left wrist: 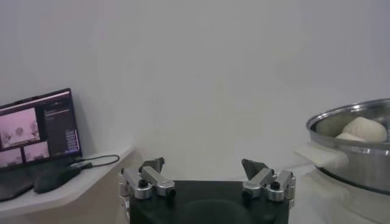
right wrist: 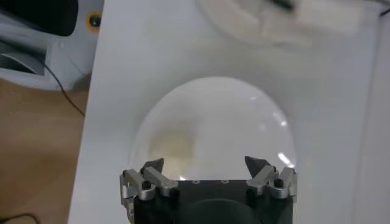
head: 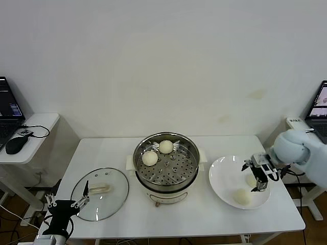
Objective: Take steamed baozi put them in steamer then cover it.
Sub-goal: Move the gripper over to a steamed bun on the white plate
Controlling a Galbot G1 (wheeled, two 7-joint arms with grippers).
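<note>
The steamer (head: 190, 153) stands at the table's middle with two baozi inside, one (head: 149, 158) and another (head: 165, 146). Two more baozi lie on the white plate (head: 225, 176) to its right: one (head: 241, 196) near the front, one (head: 250, 180) partly hidden by my right gripper (head: 259, 179). That gripper is open and empty, just above the plate. In the right wrist view it (right wrist: 204, 164) hovers over the plate (right wrist: 231, 115) with a baozi (right wrist: 173, 149) beside one fingertip. The glass cover (head: 99, 194) lies on the table at the left. My left gripper (head: 66, 204) is parked open at the front left.
The left wrist view shows the open left gripper (left wrist: 203, 165), the steamer's rim (left wrist: 356, 146) with a baozi (left wrist: 364, 129) inside, and a laptop (left wrist: 36, 128) on a side table. A mouse (head: 15, 144) lies on that side table. Another laptop (head: 321, 104) stands at the far right.
</note>
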